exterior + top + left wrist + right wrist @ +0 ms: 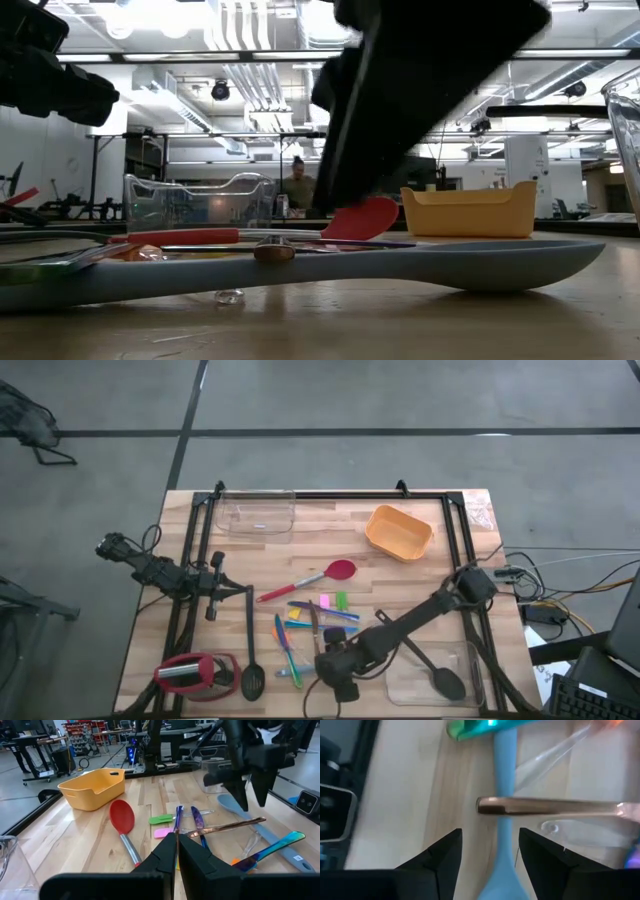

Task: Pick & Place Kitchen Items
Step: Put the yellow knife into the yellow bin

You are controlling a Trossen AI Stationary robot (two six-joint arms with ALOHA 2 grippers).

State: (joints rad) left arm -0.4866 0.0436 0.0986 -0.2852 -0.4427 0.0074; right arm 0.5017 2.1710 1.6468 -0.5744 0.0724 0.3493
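Note:
My right gripper (336, 678) hangs open, fingers pointing down, over the grey-blue spoon (400, 266), which lies flat near the table's near edge. In the right wrist view (490, 851) its fingers stand on either side of the spoon's handle (503, 840) without touching it. A copper stick (545, 807) lies across that handle. The red-headed spatula (320, 575), the coloured sticks (322, 610) and the pink and green pieces (335, 600) lie mid-table. One black spoon (250, 655) lies at the left, and another (440, 678) lies in a clear tub. My left gripper (176, 854) is shut and empty at the table's left.
An orange tub (398, 530) stands at the far right and a clear tub (255, 512) at the far left. A squat red-and-black object (195, 672) sits near left. A clear tub (470, 660) stands near right. A person (297, 182) shows far behind the table.

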